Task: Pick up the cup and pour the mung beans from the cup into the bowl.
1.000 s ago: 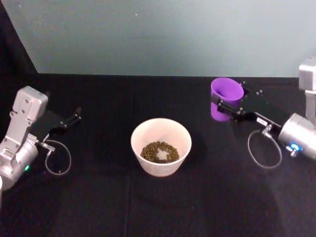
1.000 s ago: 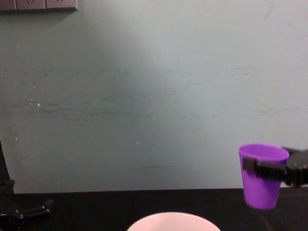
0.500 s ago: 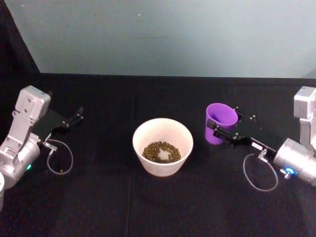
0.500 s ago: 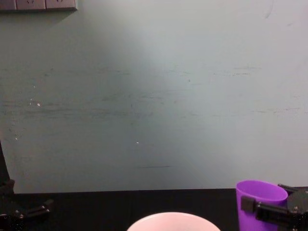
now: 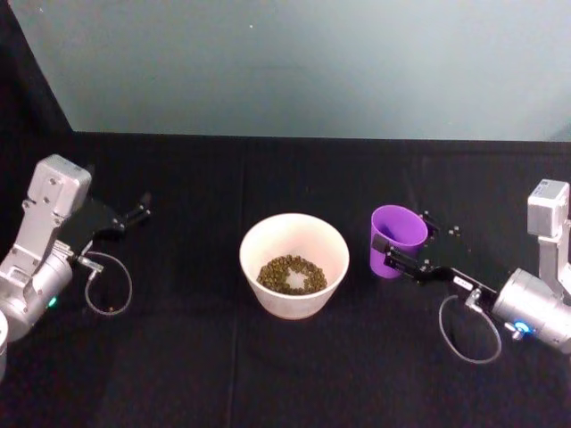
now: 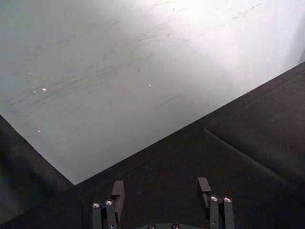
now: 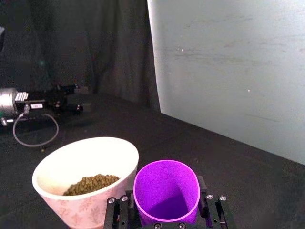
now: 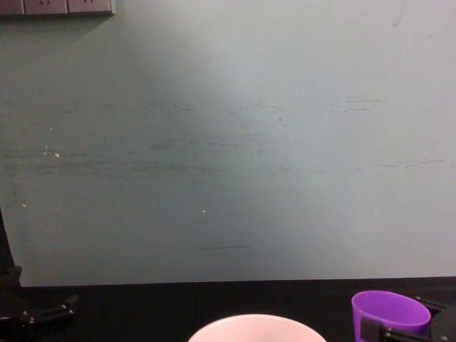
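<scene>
The purple cup is held upright just right of the bowl, with my right gripper shut on it. In the right wrist view the cup looks empty inside, held between the fingers, and the bowl next to it holds mung beans. The beans lie in the bowl's bottom. In the chest view the cup sits low at the right, with the bowl's rim at the bottom edge. My left gripper rests open at the far left, away from both.
A black cloth covers the table, with a pale wall behind it. A dark curtain hangs to the left side. Cable loops hang from both wrists.
My right gripper has lowered the cup from a raised spot at the back right part way down toward the table close beside the bowl. The left arm has not moved.
</scene>
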Motion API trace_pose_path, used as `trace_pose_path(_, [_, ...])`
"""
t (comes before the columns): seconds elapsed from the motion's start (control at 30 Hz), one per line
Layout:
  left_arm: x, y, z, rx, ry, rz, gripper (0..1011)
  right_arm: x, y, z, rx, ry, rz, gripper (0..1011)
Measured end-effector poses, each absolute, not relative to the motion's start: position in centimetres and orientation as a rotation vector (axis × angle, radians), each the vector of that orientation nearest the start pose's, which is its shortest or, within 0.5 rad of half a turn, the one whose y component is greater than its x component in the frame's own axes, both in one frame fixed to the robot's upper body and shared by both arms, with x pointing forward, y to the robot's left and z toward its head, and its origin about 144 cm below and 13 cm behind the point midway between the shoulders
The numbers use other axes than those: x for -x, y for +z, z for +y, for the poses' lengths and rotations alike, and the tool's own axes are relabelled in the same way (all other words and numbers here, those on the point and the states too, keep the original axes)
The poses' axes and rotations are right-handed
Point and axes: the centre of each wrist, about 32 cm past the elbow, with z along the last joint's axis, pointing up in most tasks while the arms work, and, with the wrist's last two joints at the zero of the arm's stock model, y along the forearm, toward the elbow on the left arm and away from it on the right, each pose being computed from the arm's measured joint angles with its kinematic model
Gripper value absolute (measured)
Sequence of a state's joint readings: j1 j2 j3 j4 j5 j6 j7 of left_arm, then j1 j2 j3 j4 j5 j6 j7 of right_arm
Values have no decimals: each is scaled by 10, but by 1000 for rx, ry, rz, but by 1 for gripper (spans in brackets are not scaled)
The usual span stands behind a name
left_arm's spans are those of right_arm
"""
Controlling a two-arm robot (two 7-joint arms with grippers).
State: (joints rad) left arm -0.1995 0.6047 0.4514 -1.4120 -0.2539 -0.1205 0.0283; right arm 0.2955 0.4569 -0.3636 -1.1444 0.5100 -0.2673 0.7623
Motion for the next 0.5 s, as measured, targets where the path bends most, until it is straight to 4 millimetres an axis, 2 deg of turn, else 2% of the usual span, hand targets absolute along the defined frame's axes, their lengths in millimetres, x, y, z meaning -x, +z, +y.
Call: trace_pose_path(0.5, [-489,1140,310,-304,1248,-285,1000,-522,1106,-321,65,-697,-41,735])
